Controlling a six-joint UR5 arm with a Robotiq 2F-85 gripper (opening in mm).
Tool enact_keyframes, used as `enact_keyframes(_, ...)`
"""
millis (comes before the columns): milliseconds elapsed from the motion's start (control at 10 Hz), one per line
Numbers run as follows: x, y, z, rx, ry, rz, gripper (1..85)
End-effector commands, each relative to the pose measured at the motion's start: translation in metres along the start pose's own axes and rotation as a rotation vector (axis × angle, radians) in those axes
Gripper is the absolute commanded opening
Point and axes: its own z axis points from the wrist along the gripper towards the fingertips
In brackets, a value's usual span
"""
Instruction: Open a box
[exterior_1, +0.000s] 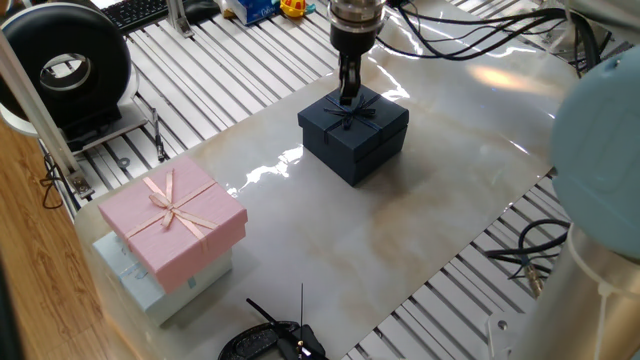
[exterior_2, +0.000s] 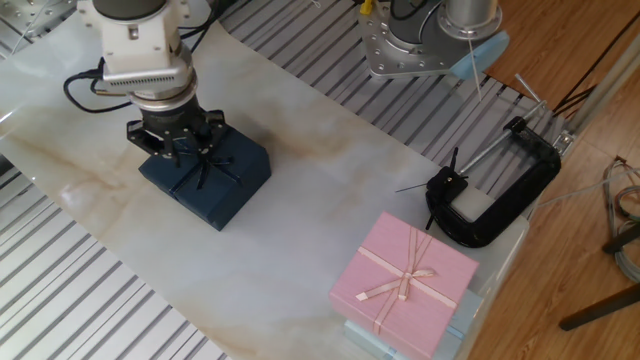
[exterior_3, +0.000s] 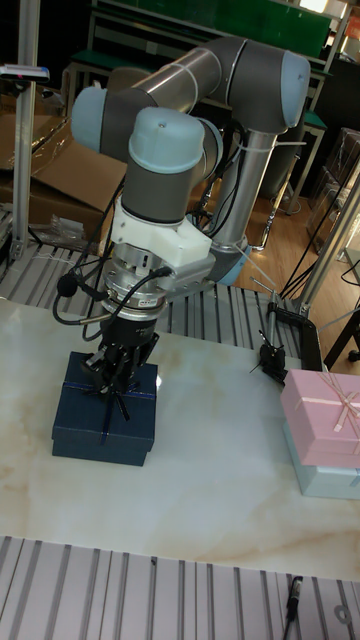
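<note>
So your dark blue cardboard box (exterior_1: 353, 137) in the upper middle has its lid on. Whether the gripper (exterior_1: 347, 95) above it pinches the bow, you cannot tell.

You have three gift boxes: one navy box (exterior_1: 354, 136); one pink box (exterior_1: 173, 217); one pale box (exterior_1: 135, 276); one clamp (exterior_2: 497, 196).

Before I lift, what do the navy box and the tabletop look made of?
Navy box: seemingly matte cardboard, with crisp square edges, no glare and a dark ribbon bow on the lid. Tabletop: glossy marble-look sheet, pale veining and bright reflections; whether stone or laminate is unclear.
</note>
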Motion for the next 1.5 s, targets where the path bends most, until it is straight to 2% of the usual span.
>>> enact_keyframes(0, -0.008, 0.013, 0.003, -0.007, -0.027, 0.038, 36.0)
enact_keyframes(200, -0.001, 0.015, 0.003, -0.005, -0.016, 0.059, 36.0)
enact_keyframes(300, -0.003, 0.017, 0.003, -0.014, -0.025, 0.073, 36.0)
enact_keyframes(400, 0.002, 0.012, 0.003, 0.005, -0.007, 0.052, 35.3)
enact_keyframes(500, 0.004, 0.014, 0.003, -0.001, 0.003, 0.038, 35.3)
enact_keyframes(800, 0.014, 0.024, 0.006, -0.022, -0.015, 0.019, 35.3)
enact_keyframes(1100, 0.022, 0.029, 0.002, -0.034, -0.027, -0.017, 35.3)
enact_keyframes(1200, 0.022, 0.028, 0.003, -0.031, -0.026, -0.025, 35.3)
enact_keyframes(1400, 0.022, 0.018, 0.007, 0.000, -0.013, -0.050, 34.0)
